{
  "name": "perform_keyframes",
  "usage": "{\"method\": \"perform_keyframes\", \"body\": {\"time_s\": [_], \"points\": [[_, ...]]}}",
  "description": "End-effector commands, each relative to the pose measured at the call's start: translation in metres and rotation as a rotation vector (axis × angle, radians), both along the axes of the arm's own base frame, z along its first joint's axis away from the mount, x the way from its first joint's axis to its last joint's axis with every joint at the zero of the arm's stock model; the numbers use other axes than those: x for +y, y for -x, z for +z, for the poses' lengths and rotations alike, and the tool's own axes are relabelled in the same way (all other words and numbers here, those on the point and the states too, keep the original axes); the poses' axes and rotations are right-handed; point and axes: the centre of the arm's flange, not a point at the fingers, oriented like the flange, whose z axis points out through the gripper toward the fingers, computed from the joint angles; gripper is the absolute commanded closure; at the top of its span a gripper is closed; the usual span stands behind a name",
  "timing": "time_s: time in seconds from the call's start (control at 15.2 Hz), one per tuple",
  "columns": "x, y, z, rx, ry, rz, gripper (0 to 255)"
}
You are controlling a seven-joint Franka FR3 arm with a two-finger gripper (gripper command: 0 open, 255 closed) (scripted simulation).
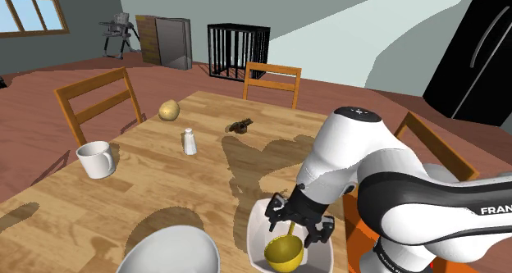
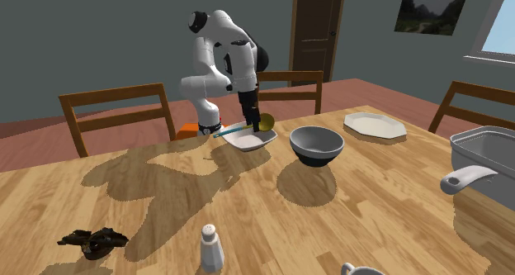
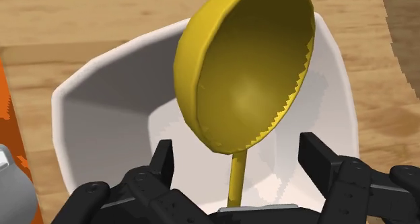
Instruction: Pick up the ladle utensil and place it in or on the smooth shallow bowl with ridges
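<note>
Shoulder view: the tool [image 1: 297, 224] hangs over the white bowl [image 1: 257, 230] at the surface's [image 1: 164, 189] near edge. Its fingers are spread, and the yellow ladle [image 1: 281, 253] sits in the bowl beneath.

Second exterior view: the ladle's cup sits at the bowl's right-hand rim, its handle slanting across.

Wrist view: the thin handle runs between the fingers [image 3: 163, 163], touching neither. A crooked lift could snag that handle and tip the ladle out of the bowl.

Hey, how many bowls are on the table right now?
2. One white bowl lies under the yellow ladle; one grey bowl stands beside it, toward the second exterior view's right. The flat white dish beyond looks like a plate. Others could sit out of frame.
</note>
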Motion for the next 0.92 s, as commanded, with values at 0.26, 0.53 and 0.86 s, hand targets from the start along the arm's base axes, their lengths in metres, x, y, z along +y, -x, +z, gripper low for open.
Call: {"method": "perform_keyframes", "body": {"time_s": [0.26,0.53,0.86], "points": [[-0.006,0.005,0.039,0.000,0.000,0.000,0],[-0.007,0.006,0.049,0.000,0.000,0.000,0],[-0.007,0.006,0.049,0.000,0.000,0.000,0]]}}
